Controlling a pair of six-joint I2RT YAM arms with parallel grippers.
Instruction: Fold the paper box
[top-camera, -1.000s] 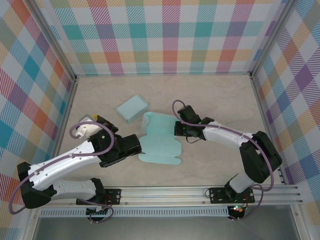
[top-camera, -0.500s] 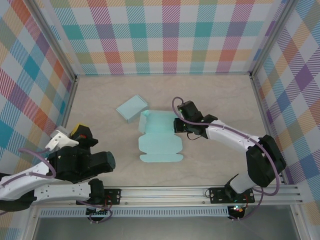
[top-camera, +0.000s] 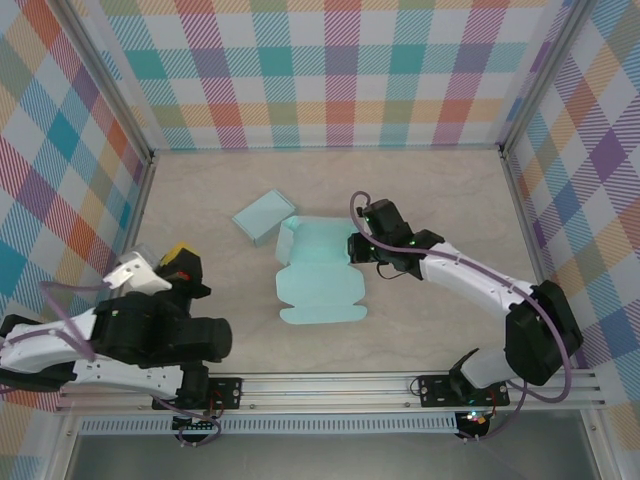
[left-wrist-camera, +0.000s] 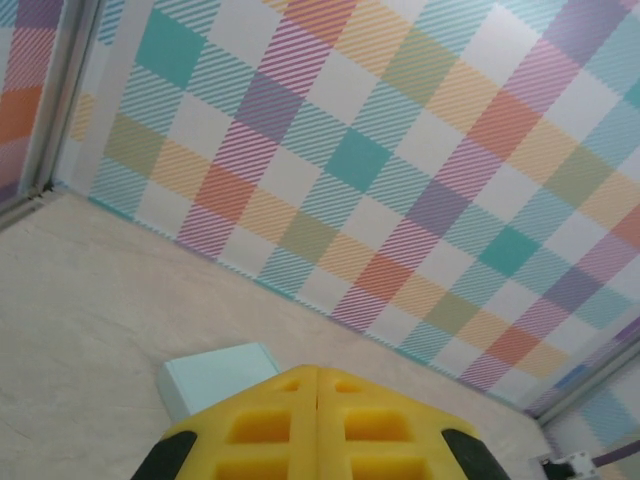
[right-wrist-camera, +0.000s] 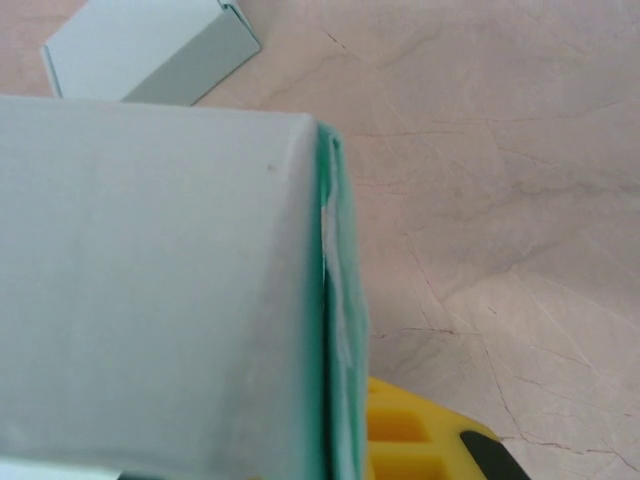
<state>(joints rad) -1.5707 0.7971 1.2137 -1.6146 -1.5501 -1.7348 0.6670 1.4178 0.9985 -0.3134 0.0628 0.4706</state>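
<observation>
The paper box (top-camera: 320, 272) is a pale teal, partly folded blank lying in the middle of the table, its far wall standing up. My right gripper (top-camera: 352, 248) is shut on the blank's right side flap. In the right wrist view the teal panel (right-wrist-camera: 150, 290) covers the left side, and its doubled edge runs into the jaws beside one yellow finger (right-wrist-camera: 410, 440); the other finger is hidden behind the paper. My left gripper (top-camera: 178, 262) is pulled back to the near left, away from the blank. Its yellow fingers (left-wrist-camera: 260, 420) are pressed together on nothing.
A finished teal box (top-camera: 264, 215) lies just behind and left of the blank, also seen as the small box (left-wrist-camera: 215, 378) and the closed box (right-wrist-camera: 150, 50). Checked walls (top-camera: 340, 70) enclose the table on three sides. A metal rail (top-camera: 400, 385) runs along the near edge.
My left arm has moved a little at the near left corner. The right gripper, holding the flap, has shifted slightly; the blank's far wall stands more upright.
</observation>
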